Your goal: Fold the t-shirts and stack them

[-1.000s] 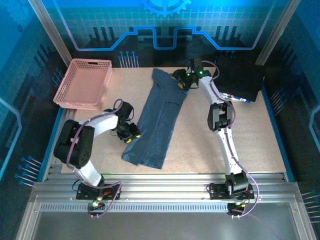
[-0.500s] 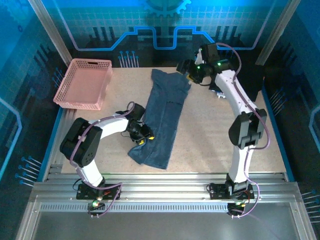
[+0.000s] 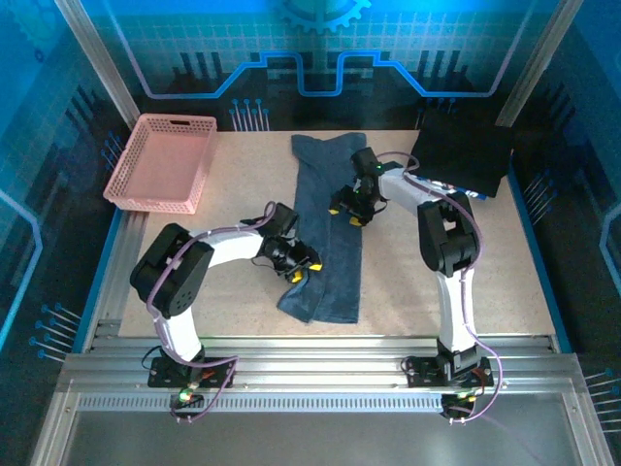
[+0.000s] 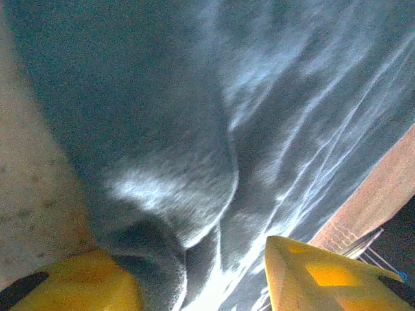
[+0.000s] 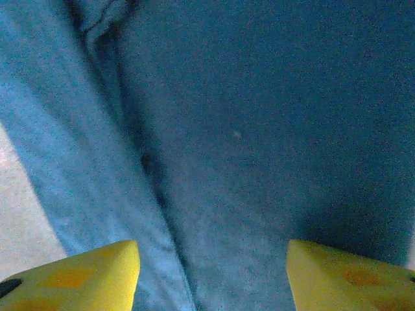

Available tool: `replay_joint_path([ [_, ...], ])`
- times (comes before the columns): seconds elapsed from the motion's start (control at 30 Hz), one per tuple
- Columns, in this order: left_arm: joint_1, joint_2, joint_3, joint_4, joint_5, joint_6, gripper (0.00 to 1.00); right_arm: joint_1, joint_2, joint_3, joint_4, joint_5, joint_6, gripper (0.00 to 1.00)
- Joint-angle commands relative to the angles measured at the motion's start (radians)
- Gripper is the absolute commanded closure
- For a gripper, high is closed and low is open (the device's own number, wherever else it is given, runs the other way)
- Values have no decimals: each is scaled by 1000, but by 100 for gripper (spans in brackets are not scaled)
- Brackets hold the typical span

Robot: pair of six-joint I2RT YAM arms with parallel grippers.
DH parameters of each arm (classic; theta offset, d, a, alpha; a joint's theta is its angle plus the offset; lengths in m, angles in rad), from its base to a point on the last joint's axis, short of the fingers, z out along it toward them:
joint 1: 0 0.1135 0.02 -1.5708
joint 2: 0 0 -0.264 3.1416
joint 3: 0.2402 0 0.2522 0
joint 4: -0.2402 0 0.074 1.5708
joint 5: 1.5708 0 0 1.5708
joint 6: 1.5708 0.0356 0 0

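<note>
**Basket, shirt and grippers: findings**

We find one container, a pink plastic lattice basket [image 3: 163, 163], at the far left corner of the speckled beige tabletop [image 3: 408, 262]. Its lattice floor shows from wall to wall.

The dark slate-blue cloth t-shirt [image 3: 330, 233] lies mid-table, well apart from the basket. It is folded lengthwise into a long strip running from the far edge toward the arms.

The left gripper [image 3: 303, 269] is at the strip's near left edge. Its wrist view shows the yellow fingers [image 4: 311, 278] standing apart, with a ridge of cloth bunched against one of them. The right gripper [image 3: 346, 209] hangs over the strip's upper half, its jaws spread wide above flat cloth and holding nothing.

A dark flat pile [image 3: 464, 160] sits at the far right corner. It is too dark for us to tell what it is made of or how many layers it has.
</note>
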Motion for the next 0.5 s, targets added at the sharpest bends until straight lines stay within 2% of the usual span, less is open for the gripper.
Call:
replay_joint_path([
  [0.0, -4, -96, -79, -25, 40, -48, 50, 6, 81, 91, -48, 38, -11, 37],
  [0.13, -5, -199, -199, -43, 13, -80, 49, 7, 186, 219, -108, 63, -40, 36],
  [0.27, -4, -272, -239, -103, -24, -68, 48, 10, 212, 291, -93, 14, -56, 34],
  [0.37, -5, -339, -263, -105, -50, -81, 46, 9, 150, 271, -90, -51, -85, 31],
  [0.47, -7, -406, -317, -61, -71, -122, 44, 10, 15, 165, -98, -107, -130, 29],
])
